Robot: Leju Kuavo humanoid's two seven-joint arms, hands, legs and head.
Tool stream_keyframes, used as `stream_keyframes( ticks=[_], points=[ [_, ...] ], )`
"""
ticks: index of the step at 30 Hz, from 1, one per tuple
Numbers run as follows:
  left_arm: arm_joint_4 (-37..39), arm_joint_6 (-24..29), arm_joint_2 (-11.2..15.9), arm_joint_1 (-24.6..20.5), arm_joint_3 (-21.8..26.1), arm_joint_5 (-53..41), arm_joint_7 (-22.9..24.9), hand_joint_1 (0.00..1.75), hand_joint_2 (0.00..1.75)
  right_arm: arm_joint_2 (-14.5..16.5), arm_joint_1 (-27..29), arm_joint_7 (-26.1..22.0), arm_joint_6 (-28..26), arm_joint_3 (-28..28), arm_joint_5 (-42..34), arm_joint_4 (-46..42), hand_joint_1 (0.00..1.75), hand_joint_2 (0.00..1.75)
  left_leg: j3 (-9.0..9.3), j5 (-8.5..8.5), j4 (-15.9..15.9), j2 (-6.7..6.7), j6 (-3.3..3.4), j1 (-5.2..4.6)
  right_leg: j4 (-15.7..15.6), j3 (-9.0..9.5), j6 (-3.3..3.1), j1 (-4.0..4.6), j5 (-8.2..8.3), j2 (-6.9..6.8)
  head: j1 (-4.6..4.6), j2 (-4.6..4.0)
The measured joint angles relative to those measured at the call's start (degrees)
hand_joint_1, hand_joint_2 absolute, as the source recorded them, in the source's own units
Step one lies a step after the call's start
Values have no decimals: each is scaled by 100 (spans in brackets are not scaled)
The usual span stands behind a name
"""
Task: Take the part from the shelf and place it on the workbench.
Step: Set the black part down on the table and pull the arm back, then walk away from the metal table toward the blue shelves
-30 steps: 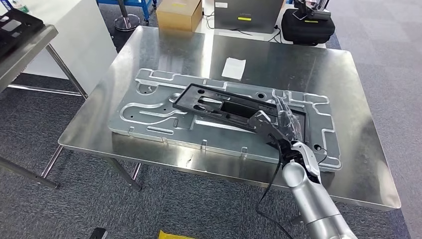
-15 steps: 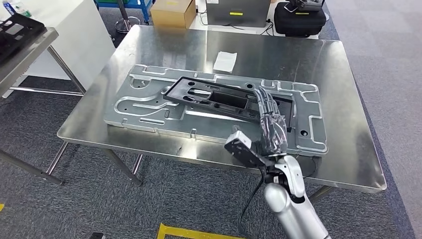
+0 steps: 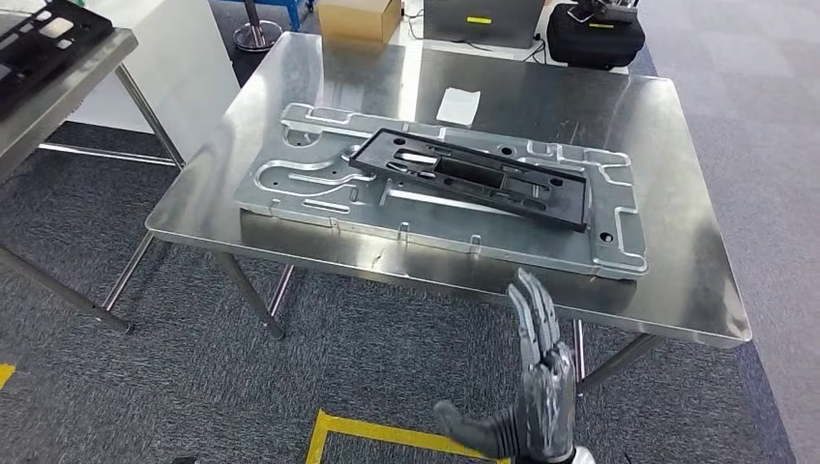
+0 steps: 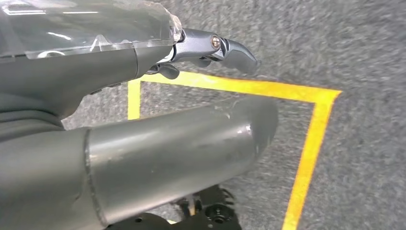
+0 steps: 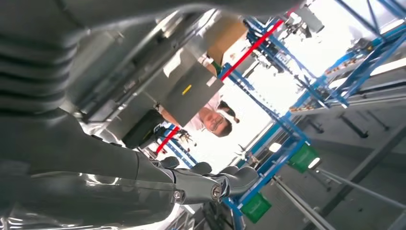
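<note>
Head view: workbench (image 3: 696,290) w/ big silver plate (image 3: 290,184), black part (image 3: 469,174) lying flat on it. I judge part stiff, light plastic frame; I'd grab a long rail. My right hand (image 3: 537,387) hangs empty, fingers spread; left hand (image 4: 210,48) empty too.

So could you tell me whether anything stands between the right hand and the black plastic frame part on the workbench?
Only the plate's near rim and a bare strip of workbench: the black plastic frame part lies on the ribbed metal plate, and the right hand is at the table's edge.

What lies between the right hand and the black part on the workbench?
In the head view, the silver plate's near rim and a bare strip of workbench separate the right hand from the black part.
</note>
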Motion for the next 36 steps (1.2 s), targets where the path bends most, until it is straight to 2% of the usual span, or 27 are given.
stream_keyframes(
  ticks=[1, 3, 5, 6, 7, 9, 10, 13, 14, 15, 16, 17, 18, 20, 21, 23, 24, 25, 27, 28, 29, 30, 31, 32, 33, 34, 36],
  points=[
    [0, 4, -14, 6, 26, 15, -1, 0, 0, 15, 171, -109, -3, -15, 15, -112, 0, 175, -84, 45, 21, 11, -14, -1, -48, 145, -4, -1, 102, 0, 1, 0],
    [0, 6, -43, 2, 71, 39, -3, 0, 0, 49, 358, -199, -10, -61, 26, -294, 0, 175, -225, 131, 60, 34, -51, -2, -668, 705, -51, 4, 330, 0, 0, 1],
    [-1, 8, -73, -5, 95, 54, -7, 0, 0, 78, 462, -207, -16, -97, 8, -428, 0, 175, -290, 215, 72, 44, -105, -14, -1465, 1283, -121, 33, 302, -1, -6, 1],
    [-1, 9, -84, -8, 104, 67, -10, 0, 0, 90, 526, -203, -17, -117, -27, -481, 0, 175, -295, 259, 65, 47, -137, -14, -1703, 1435, -150, 51, 252, 0, -5, 1],
    [-1, 11, -93, -7, 118, 87, -13, 0, 0, 98, 607, -192, -19, -142, -109, -529, 0, 175, -298, 308, 46, 47, -171, -12, -1811, 1477, -173, 67, 244, -2, -5, 1],
    [-1, 23, -104, 5, 169, 147, -20, 0, 0, 102, 841, -208, -23, -210, -580, -595, 0, 175, -342, 311, 47, 30, -234, -2, -1869, 1412, -235, 36, 362, -24, -1, 1],
    [-1, 33, -113, 18, 199, 176, -25, 0, 0, 97, 990, -275, -26, -251, -968, -612, 0, 175, -392, 167, 134, 19, -263, 1, -1893, 1357, -278, 18, 434, -42, -17, 1],
    [0, 62, -128, 54, 265, 223, -40, 0, 0, 63, 1458, -648, -31, -376, -1926, -616, 0, 175, -578, -691, 979, 4, -337, 21, -1898, 1126, -342, 11, 627, -71, -79, -1],
    [0, 67, -129, 57, 275, 229, -44, 0, 0, 51, 1564, -730, -31, -407, -2035, -615, 0, 175, -604, -848, 1319, 5, -357, 25, -1877, 1035, -338, 14, 685, -71, -86, -1],
    [0, 70, -129, 57, 284, 234, -46, 0, 0, 43, 1637, -773, -31, -430, -2082, -614, 0, 175, -572, -850, 1546, 5, -370, 26, -1850, 939, -333, 16, 742, -71, -87, -1],
    [0, 71, -129, 55, 291, 239, -48, 0, 0, 38, 1690, -791, -27, -447, -2112, -612, 0, 175, -467, -729, 1606, 5, -376, 26, -1816, 839, -323, 16, 795, -70, -89, -1],
    [0, 72, -129, 51, 301, 244, -48, 0, 0, 38, 1736, -794, -15, -461, -2157, -611, 0, 175, -274, -551, 1467, 4, -375, 26, -1776, 741, -309, 14, 842, -68, -89, 0],
    [0, 75, -129, 44, 313, 251, -48, 0, 0, 39, 1783, -801, 29, -483, -2259, -609, 0, 175, 10, -423, 1144, 1, -370, 27, -1732, 654, -288, 12, 885, -65, -90, 0],
    [-1, 85, -134, 23, 347, 263, -51, 0, 0, 85, 1918, -928, 321, -627, -2729, -594, 0, 175, 610, -464, 292, -21, -326, 6, -1653, 530, -229, 23, 965, -68, -90, 1],
    [-1, 90, -139, 19, 366, 267, -57, 0, 0, 152, 2002, -1081, 618, -798, -3033, -565, 0, 175, 784, -538, 1, -36, -294, -9, -1634, 505, -199, 29, 1009, -75, -87, 0],
    [-2, 95, -153, 35, 400, 270, -67, 0, 0, 407, 2136, -1422, 1399, -1359, -3489, -436, 0, 175, 815, -558, -156, -50, -206, -27, -1637, 484, -138, 33, 1107, -86, -83, 0],
    [-2, 96, -163, 43, 414, 271, -71, 0, 0, 562, 2171, -1544, 1747, -1721, -3603, -328, 0, 175, 763, -505, -159, -35, -159, -21, -1622, 461, -107, 25, 1090, -73, -86, 0],
    [-2, 97, -174, 46, 426, 271, -74, 0, 0, 711, 2179, -1608, 1973, -2098, -3658, -179, 0, 175, 706, -447, -162, -18, -97, -12, -1546, 418, -76, 19, 965, -54, -79, 0],
    [-2, 98, -190, 44, 450, 270, -85, 0, 0, 936, 2132, -1667, 2108, -2823, -3663, 252, 0, 175, 554, -309, -169, 15, 7, -5, -1102, 288, -27, 3, 415, -20, -58, 1],
    [-2, 98, -195, 46, 463, 269, -93, 0, 0, 1009, 2066, -1695, 2116, -3161, -3637, 561, 0, 175, 467, -241, -165, 21, 35, -12, -763, 219, -12, 2, 122, -18, -45, 0],
    [-2, 97, -199, 46, 479, 269, -99, 0, 0, 1062, 1968, -1745, 2147, -3480, -3610, 915, 0, 175, 374, -171, -155, 28, 44, -21, -424, 172, -1, 1, -58, -18, -42, 0],
    [-2, 97, -203, 44, 493, 268, -104, 0, 0, 1104, 1851, -1823, 2201, -3790, -3587, 1296, 0, 131, 274, -101, -138, 36, 46, -31, -176, 172, 2, 1, -78, -18, -38, 0],
    [-2, 97, -207, 41, 504, 268, -108, 0, 0, 1143, 1731, -1914, 2261, -4098, -3566, 1692, 0, 87, 166, -33, -113, 44, 45, -44, -73, 245, -7, 1, 37, -19, -35, 0],
    [-2, 97, -210, 37, 512, 267, -110, 0, 0, 1182, 1619, -1987, 2302, -4375, -3543, 2043, 0, 44, 54, 32, -83, 47, 40, -58, -149, 410, -31, 5, 224, -18, -35, 1],
    [-2, 97, -213, 34, 516, 264, -113, 0, 0, 1219, 1515, -2010, 2327, -4623, -3519, 2365, 0, 0, -51, 94, -54, 46, 33, -71, -405, 669, -70, 14, 381, -17, -34, 0],
    [-2, 97, -222, 32, 518, 262, -115, 0, 0, 1248, 1400, -1988, 2356, -4848, -3499, 2668, 0, 0, -136, 151, -27, 44, 19, -87, -808, 1008, -120, 34, 420, -16, -36, 1],
    [-2, 97, -242, 30, 521, 258, -124, 0, 0, 1285, 1087, -1895, 2517, -5339, -3423, 3344, 0, 0, -237, 269, -3, 53, -26, -104, -1645, 1585, -192, 77, 259, -15, -39, 1]
  ],
)
